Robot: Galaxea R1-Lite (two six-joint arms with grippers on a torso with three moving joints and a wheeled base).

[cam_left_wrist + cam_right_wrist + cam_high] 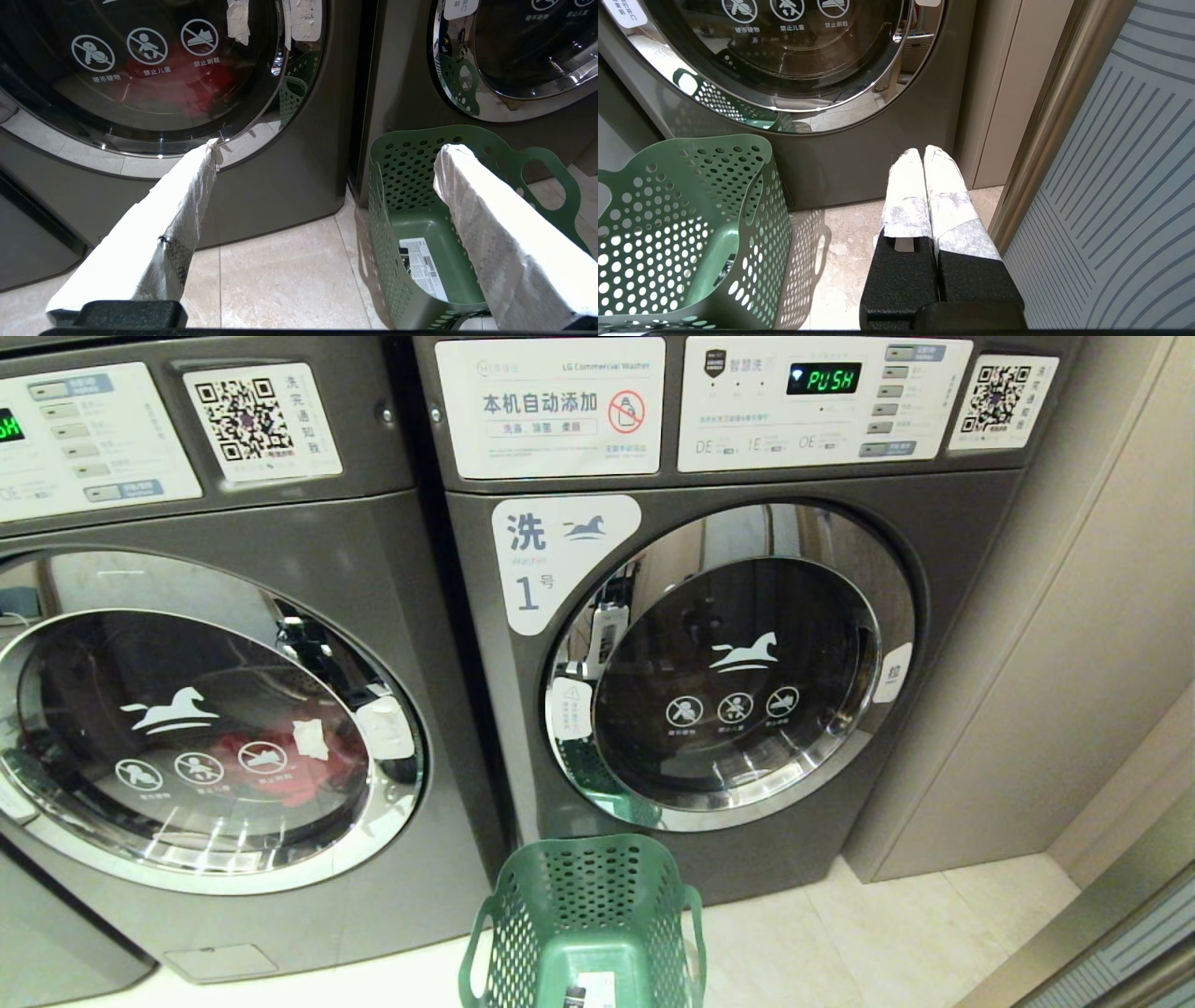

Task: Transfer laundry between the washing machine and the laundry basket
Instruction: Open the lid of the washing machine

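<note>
Hanging low over the tiled floor (280, 270), the left gripper (327, 154) is standing spread wide, empty, its fingers (187, 196) framing the washing machine (224, 709) – red laundry (196, 88) lying behind its closed door – and the empty laundry basket (387, 186) beside it; the right gripper (923, 154) is sitting pressed together near the washer labelled 1 (738, 663).

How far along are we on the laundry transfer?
Nothing looks done yet. The red laundry sits inside the left washer, whose door is closed. The green basket on the floor holds only a paper label. The left gripper hangs with jaws open, the right gripper shut, both empty. Left: open the door, move the clothes.
</note>
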